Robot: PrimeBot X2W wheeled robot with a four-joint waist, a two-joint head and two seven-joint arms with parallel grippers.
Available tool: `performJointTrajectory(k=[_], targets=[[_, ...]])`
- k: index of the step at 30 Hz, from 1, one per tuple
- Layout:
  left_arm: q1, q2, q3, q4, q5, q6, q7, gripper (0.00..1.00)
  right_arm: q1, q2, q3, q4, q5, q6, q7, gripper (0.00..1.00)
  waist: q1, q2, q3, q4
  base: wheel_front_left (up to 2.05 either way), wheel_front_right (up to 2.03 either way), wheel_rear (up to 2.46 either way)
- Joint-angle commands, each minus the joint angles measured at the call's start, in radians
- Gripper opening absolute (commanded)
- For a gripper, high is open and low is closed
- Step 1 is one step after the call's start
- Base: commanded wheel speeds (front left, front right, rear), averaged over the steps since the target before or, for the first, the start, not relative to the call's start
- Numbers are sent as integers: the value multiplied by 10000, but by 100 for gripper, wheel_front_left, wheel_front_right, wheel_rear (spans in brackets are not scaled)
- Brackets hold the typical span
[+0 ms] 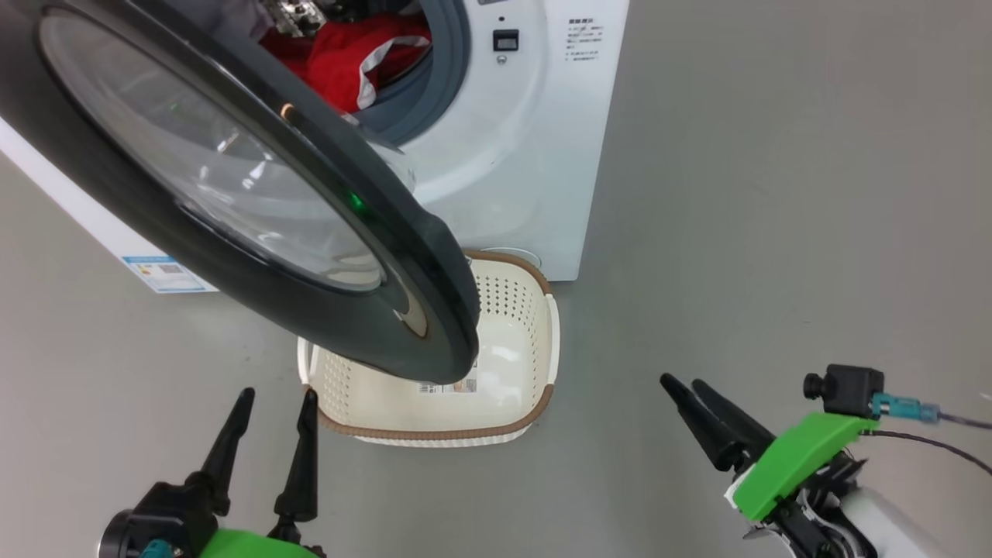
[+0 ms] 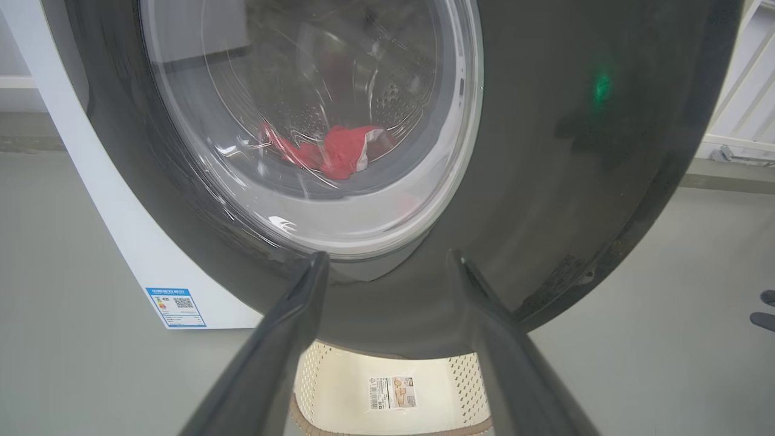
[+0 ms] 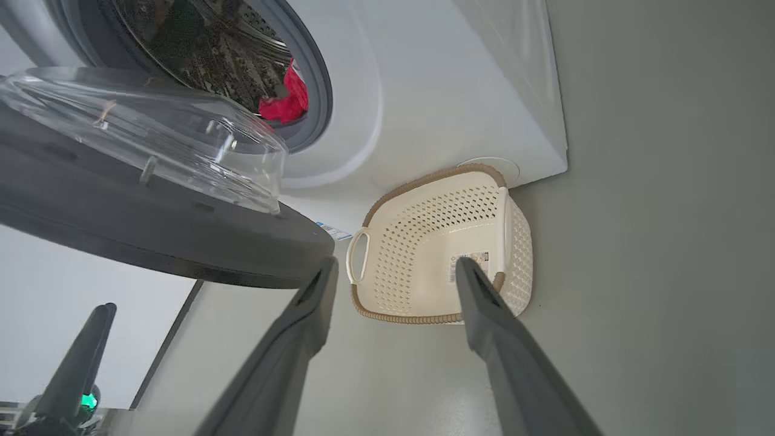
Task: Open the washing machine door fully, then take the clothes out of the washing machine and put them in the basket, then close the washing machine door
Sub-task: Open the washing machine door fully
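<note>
We find the washing machine door [image 1: 225, 186] swung open from the washing machine [image 1: 511, 155], overhanging the basket [image 1: 542, 325] that stands on the floor just in front of the machine. The clothes [image 1: 341, 54] lie inside the machine. The left claw [image 1: 279, 394] and the right claw [image 1: 682, 381] hang before the machine, fingers apart, holding nothing.

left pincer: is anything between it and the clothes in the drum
yes, the partly open washing machine door hangs between the left pincer and the clothes; the left wrist view sees them through its glass
</note>
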Motion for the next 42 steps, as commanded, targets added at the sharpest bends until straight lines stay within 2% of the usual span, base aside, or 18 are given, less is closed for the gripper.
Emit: performJointTrajectory(k=[1, 5, 10, 11, 16, 23, 26, 29, 32, 42], targets=[[4, 145, 369, -197, 108, -58, -92, 100, 130, -251, 322, -176, -357, 77, -591, 100, 0, 0, -24, -65, 0, 0, 0], [48, 145, 440, -166, 133, -58, -92, 100, 149, -557, 1036, 72, -1239, 77, -2238, 100, 0, 0, -82, -165, 0, 0, 0], [98, 145, 509, -150, 151, -58, -92, 100, 179, -540, 1127, 429, -2023, 77, -2804, 100, 0, 0, -135, -263, 0, 0, 0], [126, 145, 541, -153, 166, -58, -92, 100, 222, -386, 493, 355, -2713, 77, -2827, 100, 0, 0, -149, -318, 0, 0, 0], [175, 145, 546, -158, 180, -58, -92, 100, 998, 312, -1278, -418, -4908, 77, -2834, 100, 0, 0, -222, -351, 0, 0, 0], [226, 145, 541, -190, 189, -58, -92, 100, 2020, 1321, -3380, -1358, -7913, 77, -2835, 100, 0, 0, -287, -298, 0, 0, 0], [229, 145, 530, -194, 193, -58, -92, 100, 2355, 1749, -4099, -1735, -8861, 77, -2836, 100, 0, 0, -300, -241, 0, 0, 0], [246, 145, 517, -201, 193, -58, -92, 100, 2692, 2096, -4624, -1982, -9420, 77, -2836, 100, 0, 0, -328, -183, 0, 0, 0], [271, 145, 505, -211, 186, -58, -92, 100, 2947, 2243, -4694, -1954, -9871, 77, -2836, 100, 0, 0, -344, -143, 0, 0, 0], [309, 145, 543, -203, 205, -58, -92, 100, 3041, 2406, -4829, -1797, -10096, 77, -2837, 100, 0, 0, -369, -156, 0, 0, 0]])
